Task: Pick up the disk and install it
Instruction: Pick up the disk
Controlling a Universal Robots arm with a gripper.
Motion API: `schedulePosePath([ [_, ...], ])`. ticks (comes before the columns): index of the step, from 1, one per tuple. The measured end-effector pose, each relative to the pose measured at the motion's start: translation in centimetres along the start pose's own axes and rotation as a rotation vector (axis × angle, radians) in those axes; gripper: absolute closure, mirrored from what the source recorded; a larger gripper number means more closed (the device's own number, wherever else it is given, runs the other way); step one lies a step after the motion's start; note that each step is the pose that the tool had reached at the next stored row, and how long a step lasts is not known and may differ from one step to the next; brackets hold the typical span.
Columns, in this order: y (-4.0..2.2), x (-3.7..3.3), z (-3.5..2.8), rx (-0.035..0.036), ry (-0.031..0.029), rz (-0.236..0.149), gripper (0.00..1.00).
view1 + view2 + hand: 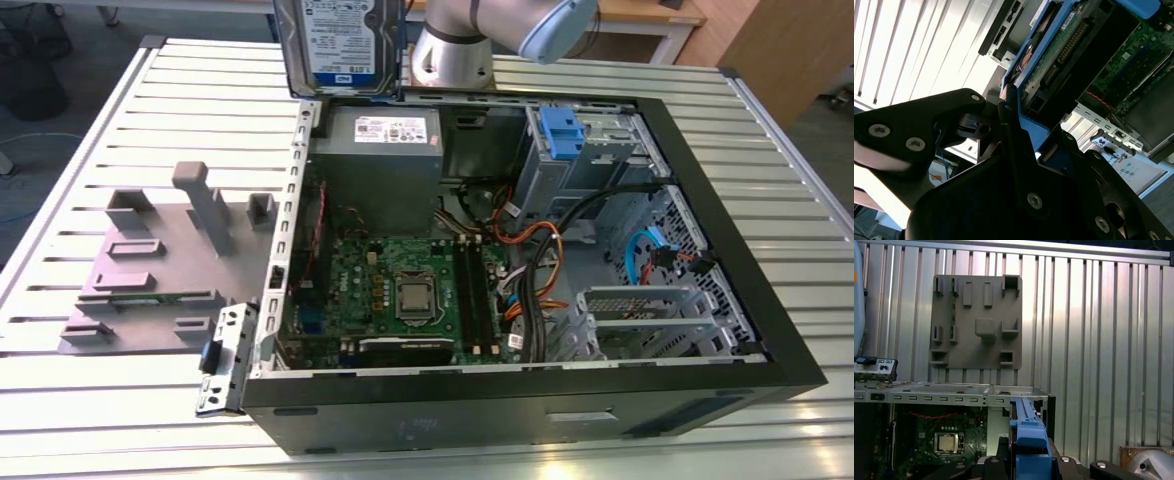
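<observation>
Gripping the disk [340,42] by its blue frame [1026,422], hand [1029,459] partly open, disk's top cut off, above open computer case [534,400].

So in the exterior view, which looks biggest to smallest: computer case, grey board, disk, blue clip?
1. computer case, largest
2. grey board
3. disk, though it's raised and cut off by the picture's top edge, so less sure
4. blue clip, smallest
</observation>
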State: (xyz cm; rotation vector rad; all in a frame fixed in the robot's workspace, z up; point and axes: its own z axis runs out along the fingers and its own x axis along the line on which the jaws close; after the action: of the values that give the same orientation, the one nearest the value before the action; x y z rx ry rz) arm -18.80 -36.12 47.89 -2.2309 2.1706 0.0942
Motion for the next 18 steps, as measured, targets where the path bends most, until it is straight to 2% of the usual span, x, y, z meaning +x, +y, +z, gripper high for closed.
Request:
schedulePosePath([
  [18,-0.53,0.01,-0.01,0.0,0.0,0.0,0.63],
])
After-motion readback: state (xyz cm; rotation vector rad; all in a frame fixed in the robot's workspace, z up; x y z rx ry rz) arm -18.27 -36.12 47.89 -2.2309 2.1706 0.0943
